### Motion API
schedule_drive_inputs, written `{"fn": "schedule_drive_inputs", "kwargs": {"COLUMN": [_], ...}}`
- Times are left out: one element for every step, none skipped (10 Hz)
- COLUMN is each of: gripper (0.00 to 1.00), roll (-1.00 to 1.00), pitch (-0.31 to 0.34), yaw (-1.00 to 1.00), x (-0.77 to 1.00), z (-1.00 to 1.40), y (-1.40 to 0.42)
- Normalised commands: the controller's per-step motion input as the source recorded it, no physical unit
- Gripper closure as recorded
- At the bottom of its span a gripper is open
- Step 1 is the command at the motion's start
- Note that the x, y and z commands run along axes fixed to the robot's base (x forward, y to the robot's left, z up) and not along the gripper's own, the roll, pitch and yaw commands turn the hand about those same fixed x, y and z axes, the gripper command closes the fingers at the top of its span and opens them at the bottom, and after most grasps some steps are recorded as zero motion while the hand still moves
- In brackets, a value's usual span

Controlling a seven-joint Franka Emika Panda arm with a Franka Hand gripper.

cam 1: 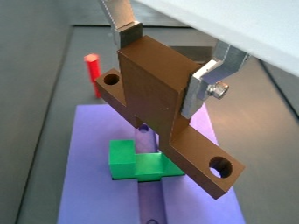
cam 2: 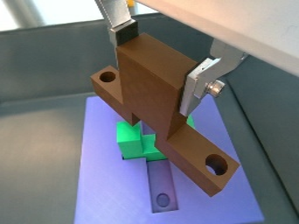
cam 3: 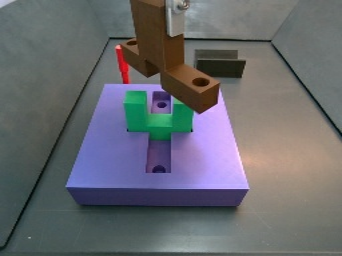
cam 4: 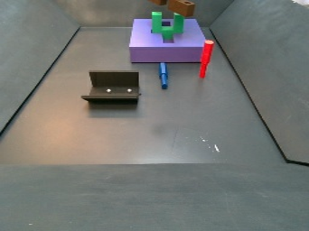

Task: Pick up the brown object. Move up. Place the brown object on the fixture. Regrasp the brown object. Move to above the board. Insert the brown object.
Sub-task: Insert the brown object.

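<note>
My gripper (cam 1: 163,63) is shut on the brown object (cam 1: 149,87), a tan-brown stepped bar with round holes at its ends. It shows the same way in both wrist views (cam 2: 146,83). The silver fingers (cam 1: 205,86) clamp the bar's raised middle block. In a side view the brown object (cam 3: 167,58) hangs tilted just above the green U-shaped block (cam 3: 154,115) on the purple board (cam 3: 207,150), over its central slot (cam 2: 163,192). The gripper (cam 3: 171,6) is cut off by the frame's edge. The fixture (cam 4: 112,87) stands empty on the floor, well away from the board (cam 4: 147,50).
A red peg (cam 3: 120,62) stands upright beside the board (cam 1: 91,157), also seen in a wrist view (cam 1: 91,68). A short blue peg (cam 4: 164,78) lies on the floor next to the board. Grey walls enclose the work floor.
</note>
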Motion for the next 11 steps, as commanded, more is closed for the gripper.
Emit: {"fn": "schedule_drive_inputs", "kwargs": {"gripper": [1.00,1.00,1.00,1.00,1.00,1.00,1.00,1.00,1.00,1.00,1.00], "roll": [-0.13,-0.13,-0.01,0.00,0.01,0.00,0.01,0.09,0.11,0.13,0.21], "pitch": [0.000,0.000,0.000,0.003,0.034,0.040,0.063,0.093,0.104,0.097,0.061], "yaw": [-1.00,-1.00,-1.00,-0.93,-0.87,-0.86,-0.76,-0.77,-0.79,-0.68,-0.49], "x": [0.04,0.04,0.00,0.03,0.02,0.01,0.07,0.02,0.00,0.10,0.27], "z": [0.01,0.00,-0.12,-0.14,-0.10,0.00,0.00,0.00,0.03,0.16,0.03], "y": [-0.05,-0.05,-0.07,-0.16,-0.22,-0.29,-0.29,-0.05,0.00,0.00,0.00]}}
